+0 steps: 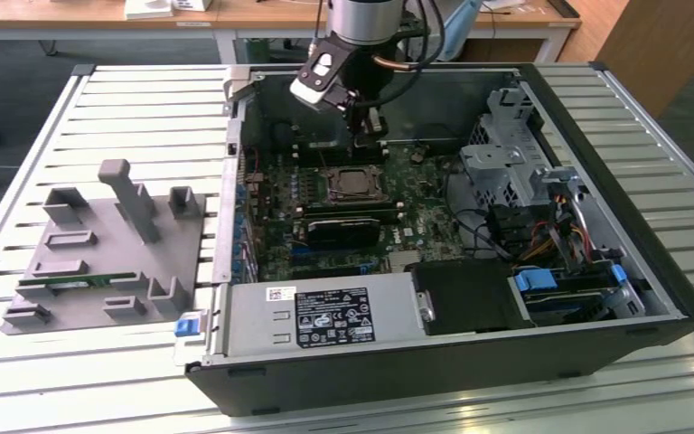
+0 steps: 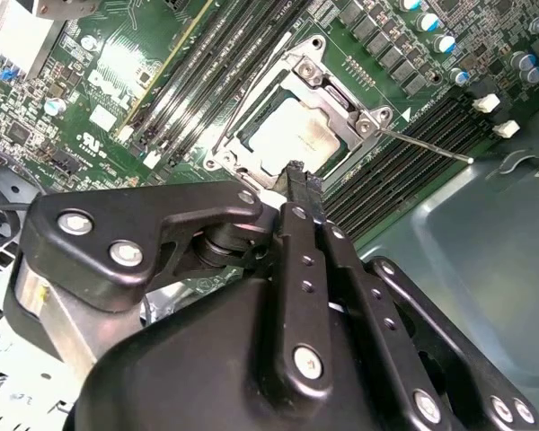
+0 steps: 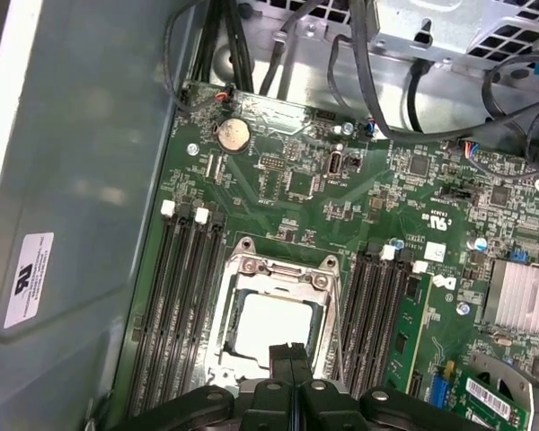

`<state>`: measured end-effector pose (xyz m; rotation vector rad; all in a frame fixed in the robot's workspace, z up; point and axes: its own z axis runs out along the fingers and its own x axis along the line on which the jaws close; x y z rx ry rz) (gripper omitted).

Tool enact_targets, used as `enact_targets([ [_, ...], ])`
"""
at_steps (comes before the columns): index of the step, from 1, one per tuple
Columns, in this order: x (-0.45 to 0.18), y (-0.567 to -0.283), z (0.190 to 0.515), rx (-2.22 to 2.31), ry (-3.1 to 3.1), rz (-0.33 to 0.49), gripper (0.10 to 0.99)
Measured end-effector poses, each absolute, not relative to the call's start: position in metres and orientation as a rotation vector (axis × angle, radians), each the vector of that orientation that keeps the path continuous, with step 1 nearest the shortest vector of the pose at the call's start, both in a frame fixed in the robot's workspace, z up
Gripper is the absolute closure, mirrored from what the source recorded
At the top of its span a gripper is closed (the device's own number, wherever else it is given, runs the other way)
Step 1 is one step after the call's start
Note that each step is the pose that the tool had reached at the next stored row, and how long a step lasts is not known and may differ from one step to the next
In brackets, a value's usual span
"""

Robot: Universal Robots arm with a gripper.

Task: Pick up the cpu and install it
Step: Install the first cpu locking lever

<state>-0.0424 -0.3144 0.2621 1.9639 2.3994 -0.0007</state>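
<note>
The cpu [image 1: 350, 183] lies flat in the motherboard socket inside the open computer case, its silver top framed by the socket's metal bracket. Both wrist views show the cpu [image 2: 292, 135] [image 3: 274, 328] just beyond the fingertips. My gripper [image 1: 367, 137] hangs above the board, a little behind the socket as the exterior view shows it. Its black fingers [image 2: 303, 193] are pressed together with nothing between them, and the gripper [image 3: 289, 352] is shut and apart from the chip.
A grey holder tray [image 1: 94, 262] with a green memory stick [image 1: 76, 280] sits on the slatted table at the exterior view's left. Memory slots [image 3: 184, 296] flank the socket and a thin metal lever [image 2: 422, 144] juts beside it. Drive cage [image 1: 504, 163], cables and power supply [image 1: 323, 316] crowd the case.
</note>
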Motion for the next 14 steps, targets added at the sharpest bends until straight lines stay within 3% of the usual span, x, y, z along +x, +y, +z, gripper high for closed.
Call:
enact_targets([
  [14, -0.0424, -0.3144, 0.2618, 1.755, 2.556, 0.004, 0.980],
])
